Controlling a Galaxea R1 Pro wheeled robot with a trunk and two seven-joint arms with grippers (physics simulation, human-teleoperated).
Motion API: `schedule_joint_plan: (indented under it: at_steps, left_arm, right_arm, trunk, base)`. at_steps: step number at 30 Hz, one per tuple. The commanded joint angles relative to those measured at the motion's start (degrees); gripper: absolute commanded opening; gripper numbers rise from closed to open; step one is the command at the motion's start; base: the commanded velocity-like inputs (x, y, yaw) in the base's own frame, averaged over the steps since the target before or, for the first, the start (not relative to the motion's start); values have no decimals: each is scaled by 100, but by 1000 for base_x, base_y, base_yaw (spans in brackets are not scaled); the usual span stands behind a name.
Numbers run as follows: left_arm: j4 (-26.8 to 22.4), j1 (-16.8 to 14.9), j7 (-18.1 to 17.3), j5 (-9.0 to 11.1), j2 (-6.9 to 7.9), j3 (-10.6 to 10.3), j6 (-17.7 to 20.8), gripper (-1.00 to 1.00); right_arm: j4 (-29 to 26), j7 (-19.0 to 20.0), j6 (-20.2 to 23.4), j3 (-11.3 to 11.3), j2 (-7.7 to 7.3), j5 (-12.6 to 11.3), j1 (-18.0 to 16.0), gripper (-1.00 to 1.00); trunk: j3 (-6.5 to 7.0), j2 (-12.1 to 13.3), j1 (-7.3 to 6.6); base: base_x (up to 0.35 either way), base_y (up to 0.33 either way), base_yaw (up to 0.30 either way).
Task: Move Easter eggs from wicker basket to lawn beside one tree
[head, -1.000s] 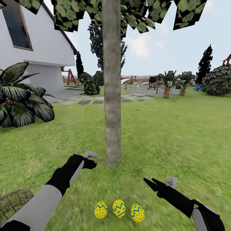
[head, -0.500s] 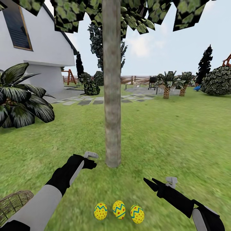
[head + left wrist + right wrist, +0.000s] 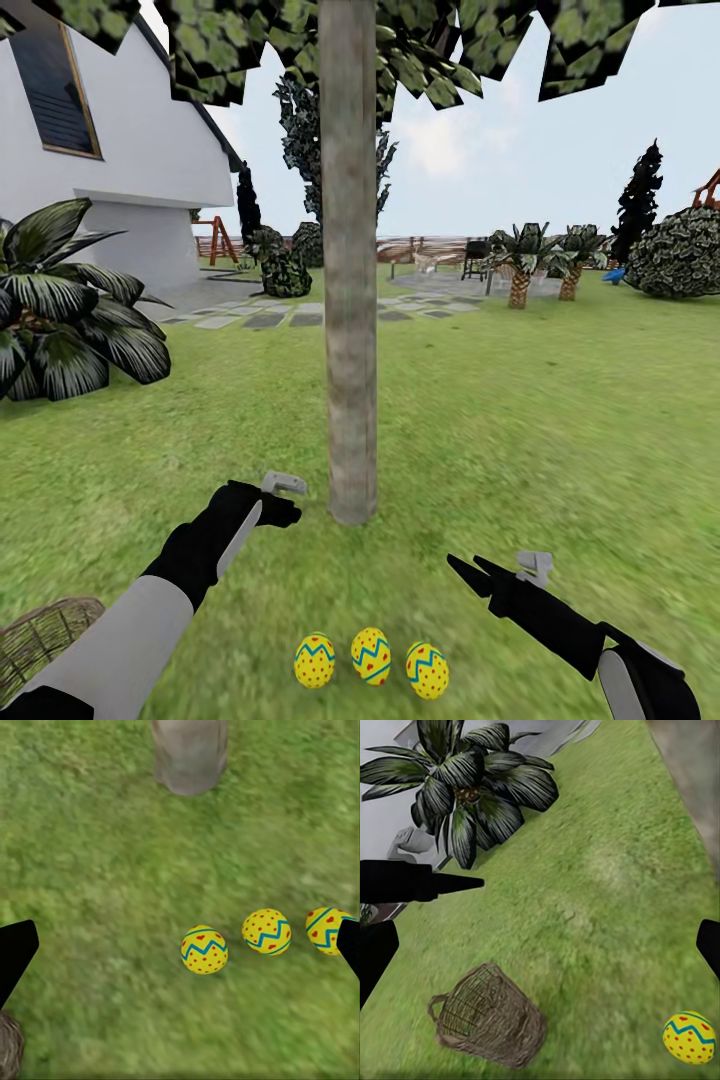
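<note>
Left gripper [image 3: 285,500]: black fingers spread wide with nothing between them, hanging above the grass just left of the trunk's foot.
Right gripper [image 3: 470,573]: black fingers likewise parted and empty, held low over the grass to the right of the eggs.
Eggs: three small yellow Easter eggs [image 3: 371,658] with red dots and blue-edged zigzag bands lie in a short row on the grass, close together but not clearly touching, near the base of the tree and on the robot's side of it.
Tree: tall straight grey-brown trunk [image 3: 350,300] with mottled bark, blocky green leaves overhead.
Basket: small round tan-brown wicker basket [image 3: 491,1024] of open weave, standing upright on the lawn [image 3: 520,430], well apart from the eggs; no egg shows in it.
Handling, as a judgement: the eggs look hard, smooth and light, apt to roll or squirt from a pinch; best held across the widest middle with gentle closing.
Progress, as a judgement: all three eggs appear set by one tree, so the task looks complete or nearly so.
</note>
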Motion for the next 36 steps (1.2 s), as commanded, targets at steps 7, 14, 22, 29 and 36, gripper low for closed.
schedule_joint_plan:
  at_steps: [7, 14, 22, 29, 36]
  left_arm:
    - [-6, -5, 18, 44, 7, -20, 23, 100]
    - [-6, -5, 18, 49, 7, -20, 23, 100]
    - [-6, -5, 18, 49, 7, -20, 23, 100]
    - [-6, -5, 18, 51, 7, -20, 23, 100]
    - [-6, -5, 18, 51, 7, -20, 23, 100]
  right_arm:
    - [26, 5, 39, -10, 0, -24, -4, 100]
    - [41, -57, 53, -11, 0, -22, -4, 100]
    - [282, -1031, 95, -2, 5, -35, -52, 100]
    - [364, -1285, 90, 4, 9, -72, -65, 100]
    - [373, -1302, 77, 5, 9, -88, -66, 100]
  trunk:
    - [119, 277, -154]
    - [244, 558, -308]
    - [388, 879, -483]
    - [514, 1160, -637]
    - [639, 1440, -791]
  base:
    - [0, 0, 0]
    - [0, 0, 0]
    - [0, 0, 0]
    - [0, 0, 0]
    - [0, 0, 0]
